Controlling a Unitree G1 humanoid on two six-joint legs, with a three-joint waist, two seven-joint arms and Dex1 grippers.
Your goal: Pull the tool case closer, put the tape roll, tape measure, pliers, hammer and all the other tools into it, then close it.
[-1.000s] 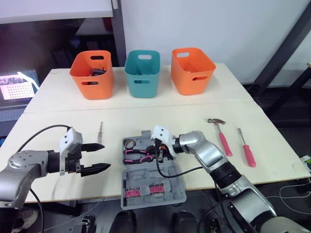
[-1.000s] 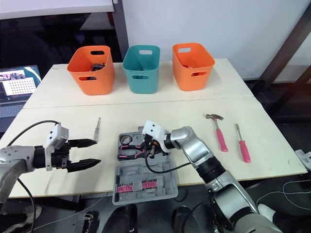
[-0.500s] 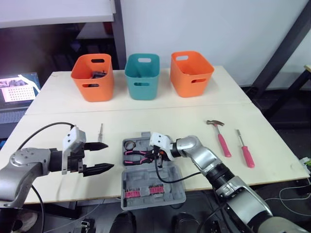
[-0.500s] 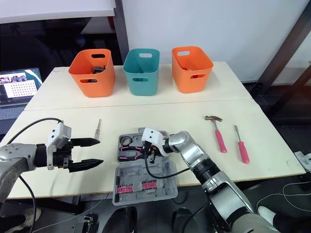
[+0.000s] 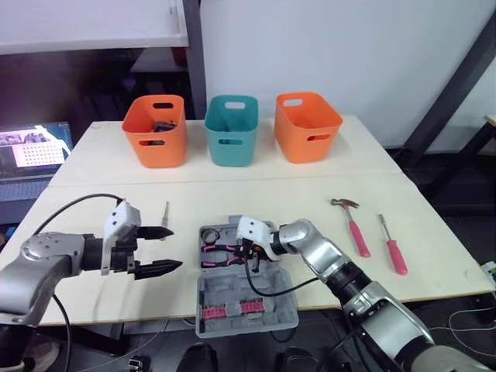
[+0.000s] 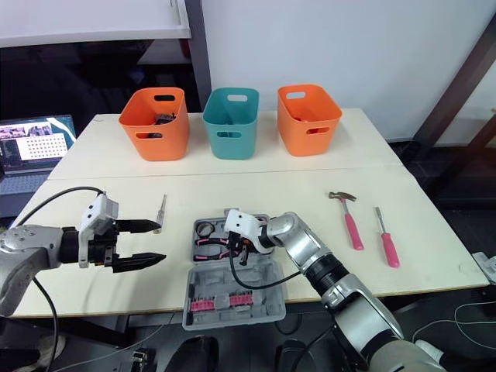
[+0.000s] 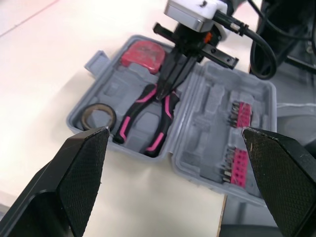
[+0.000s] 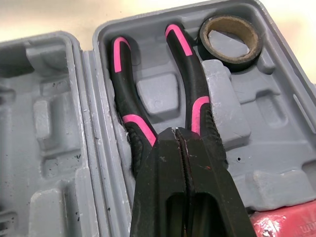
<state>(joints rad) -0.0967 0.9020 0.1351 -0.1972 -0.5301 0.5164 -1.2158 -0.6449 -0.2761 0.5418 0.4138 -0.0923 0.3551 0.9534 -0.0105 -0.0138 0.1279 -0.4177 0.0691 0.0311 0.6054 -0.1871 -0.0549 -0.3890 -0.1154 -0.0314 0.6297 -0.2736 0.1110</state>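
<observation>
Holds right gripper over head of pliers (image 8: 131, 106), fingers pressed together. Holds left gripper (image 5: 174, 248) at 9 o'clock of tool case (image 5: 232, 283), fingers wide apart, gripping nothing. Finds pliers lying in case tray, long axis 9-to-3, handles to 9, head to 3. Spots tape roll (image 8: 255, 34) in tray's 10 o'clock corner, just off handle ends; red tape measure (image 7: 143, 53) in tray beside right gripper. Sees lid open toward 6, over edge of table (image 5: 310, 170), pink bits (image 5: 229, 308) inside, black cable (image 5: 271, 294) looped across. Notes hammer (image 5: 353, 225) at 3 o'clock, handle to 6; pink-handled screwdriver (image 5: 394, 246) beyond, roughly parallel. Marks slim metal tool (image 5: 164, 215) at 10, near left gripper. Counts bins at 12: orange bin (image 5: 155, 132), teal bin (image 5: 231, 130), second orange bin (image 5: 308, 128).
</observation>
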